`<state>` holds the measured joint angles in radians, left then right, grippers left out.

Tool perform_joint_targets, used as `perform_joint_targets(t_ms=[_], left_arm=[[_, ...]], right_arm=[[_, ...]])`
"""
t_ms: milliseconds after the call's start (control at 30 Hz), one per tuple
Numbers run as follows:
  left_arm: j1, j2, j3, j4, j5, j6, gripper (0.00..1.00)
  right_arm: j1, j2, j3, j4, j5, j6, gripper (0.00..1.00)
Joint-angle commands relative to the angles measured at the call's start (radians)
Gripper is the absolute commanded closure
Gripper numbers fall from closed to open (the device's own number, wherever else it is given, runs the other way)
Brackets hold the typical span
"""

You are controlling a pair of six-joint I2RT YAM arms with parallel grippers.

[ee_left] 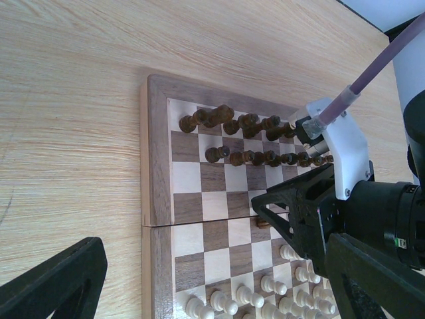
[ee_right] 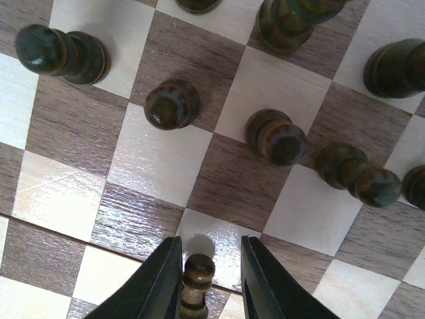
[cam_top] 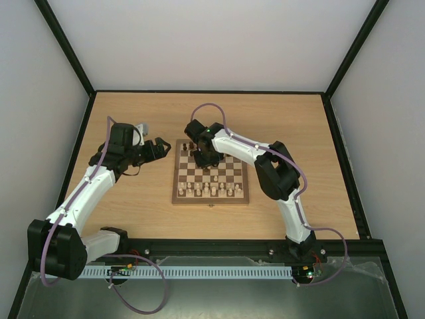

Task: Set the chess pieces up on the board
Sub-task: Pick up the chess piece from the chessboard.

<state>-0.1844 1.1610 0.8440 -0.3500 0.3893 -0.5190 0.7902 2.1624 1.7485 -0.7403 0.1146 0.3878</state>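
You are close to the end here. The board (cam_top: 176,181) lies flat in the middle of the table (cam_top: 133,113), and most of the dark chess pieces (ee_left: 249,123) already stand in its two far rows, while the cream pieces (ee_left: 265,287) fill the two near rows. Your right claw (ee_right: 210,249) is open around one dark pawn (ee_right: 198,268), lying on its side between the fingers on the middle squares, just on the near side of the dark pawn row. From the left wrist, the far-left square of that pawn row looks bare, so I judge that is where this pawn belongs. The right arm hides the right end of the far rows, so you cannot count on those being complete. Your left claw (cam_top: 161,145) is wide open and holds nothing, sitting just off the board's far-left corner.
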Motion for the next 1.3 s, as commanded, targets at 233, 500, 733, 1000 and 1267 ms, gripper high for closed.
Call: perform_joint_targets(t_ms=[233,500,733,1000,1267], left_arm=[[0.010,-0.008,0.003,0.002,0.010,0.007,0.07],[0.010,-0.010,0.003,0.002,0.012,0.007,0.07],[0.010,-0.012,0.003,0.003,0.013,0.005,0.08],[0.010,-0.066,0.004,0.007,0.050,-0.001,0.08],[0.007,-0.245,-0.030,0.157,0.297,-0.115,0.07]], right_arm=[[0.014,0.018,-0.015,-0.073,0.008,-0.011,0.77],[0.015,0.010,-0.043,-0.068,0.005,-0.009,0.78],[0.014,0.014,-0.018,-0.059,0.011,-0.010,0.90],[-0.002,-0.104,-0.010,-0.016,-0.027,0.007,0.92],[-0.058,-0.418,-0.068,0.160,-0.175,0.087,0.92]])
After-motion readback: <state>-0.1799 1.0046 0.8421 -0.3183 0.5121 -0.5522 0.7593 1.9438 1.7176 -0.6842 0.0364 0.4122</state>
